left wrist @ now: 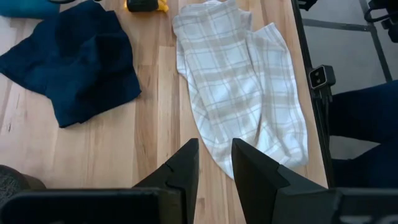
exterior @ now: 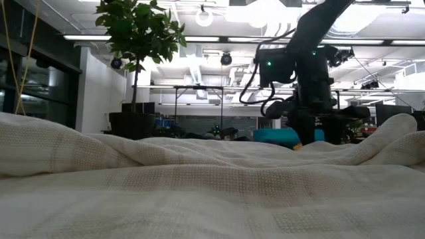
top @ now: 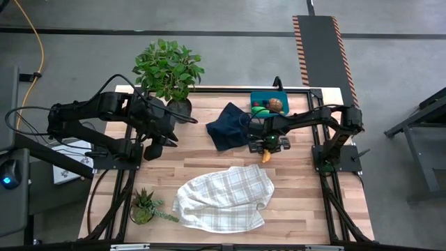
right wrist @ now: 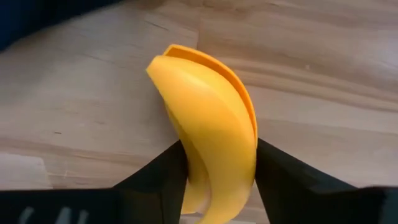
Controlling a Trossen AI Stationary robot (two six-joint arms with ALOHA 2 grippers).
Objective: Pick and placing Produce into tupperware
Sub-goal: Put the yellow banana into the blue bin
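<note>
A yellow banana (right wrist: 211, 112) lies on the wooden table, just near of the teal tupperware (top: 258, 95). My right gripper (right wrist: 217, 155) points down over it, one finger on each side. One end of the banana (top: 265, 158) shows below that gripper (top: 268, 145) in the high view. The tupperware holds a brown oval piece (top: 277, 104) and a bright green piece (top: 261, 110). My left gripper (left wrist: 216, 155) hangs above the table's left part, with a narrow gap between its fingers and nothing in it. My right gripper pinches the banana between its two fingers, one dark finger (right wrist: 165, 168) on each long side (right wrist: 186, 149). The fingers come from above, pointing down, and lie across the banana. The banana rests on the tabletop.
A dark navy cloth (top: 226, 125) lies left of the banana, and a white plaid cloth (top: 223, 199) is spread near the front edge. A large potted plant (top: 167, 66) stands at the far left, a small one (top: 144, 206) at the near left.
</note>
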